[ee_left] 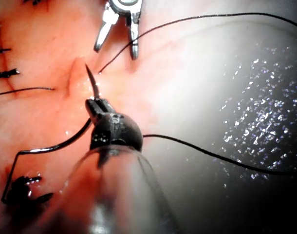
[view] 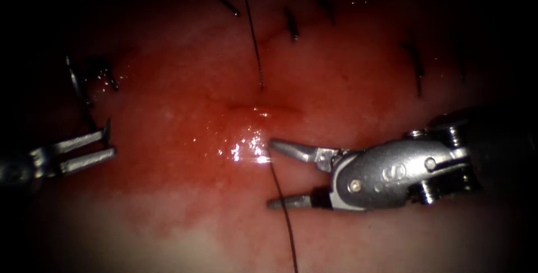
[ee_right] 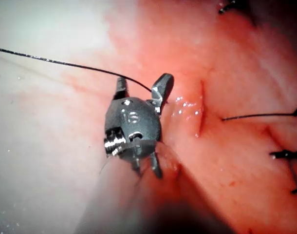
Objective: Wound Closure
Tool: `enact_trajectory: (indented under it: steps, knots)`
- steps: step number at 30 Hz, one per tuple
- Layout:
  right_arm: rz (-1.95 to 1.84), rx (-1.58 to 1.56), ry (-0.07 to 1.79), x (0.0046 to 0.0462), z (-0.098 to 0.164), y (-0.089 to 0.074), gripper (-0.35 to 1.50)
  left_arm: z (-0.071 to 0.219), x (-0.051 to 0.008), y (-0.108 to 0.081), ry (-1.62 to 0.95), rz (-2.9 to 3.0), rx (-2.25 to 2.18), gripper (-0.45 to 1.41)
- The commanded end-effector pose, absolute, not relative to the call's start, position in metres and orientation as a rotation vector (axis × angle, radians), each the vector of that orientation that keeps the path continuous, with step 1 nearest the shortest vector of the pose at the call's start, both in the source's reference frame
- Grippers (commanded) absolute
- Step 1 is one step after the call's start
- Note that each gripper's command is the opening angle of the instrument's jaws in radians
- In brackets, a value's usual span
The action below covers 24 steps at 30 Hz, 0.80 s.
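Steel needle [ee_left: 92, 84] sits in the left claw [ee_left: 94, 103], seemingly clear of tissue [view: 185, 110]; right claw [view: 273, 173] gapes empty.

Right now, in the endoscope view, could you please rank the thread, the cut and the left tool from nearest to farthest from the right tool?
1. Thread: crosses between the right tool's open, empty jaws.
2. Cut: just above its upper jaw.
3. Left tool: far left of the cut, holding the needle near its point, clear of the tissue.
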State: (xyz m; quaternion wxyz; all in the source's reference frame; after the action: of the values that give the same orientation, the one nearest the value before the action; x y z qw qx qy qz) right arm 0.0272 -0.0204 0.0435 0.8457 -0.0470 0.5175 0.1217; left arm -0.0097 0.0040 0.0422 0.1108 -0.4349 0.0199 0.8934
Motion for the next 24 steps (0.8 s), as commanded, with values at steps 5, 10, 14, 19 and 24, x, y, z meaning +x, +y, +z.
enact_trajectory:
  steps: [5, 10, 14, 19, 24]
  knots:
    - [0.27, -0.089, 1.078, 0.0281, 0.0479, -0.0205, 1.35, 0.0426, -0.0103, 0.003, 0.053, 2.624, -1.278, -0.45]
    - [0.365, 0.015, 1.04, 0.0271, 0.0495, -0.0209, -0.35, 0.0425, -0.0103, 0.0031, 0.053, 2.624, -1.278, -0.45]
    - [0.379, 0.043, 1.034, 0.0268, 0.0484, -0.0215, -0.35, 0.0426, -0.0102, 0.0031, 0.053, 2.624, -1.278, -0.45]
    - [0.383, 0.072, 1.053, 0.0266, 0.0463, -0.0224, -0.35, 0.0426, -0.0102, 0.0031, 0.053, 2.624, -1.278, -0.45]
    - [0.355, 0.109, 1.079, 0.0255, 0.0422, -0.0255, -0.35, 0.0426, -0.0102, 0.0031, 0.053, 2.624, -1.278, -0.45]
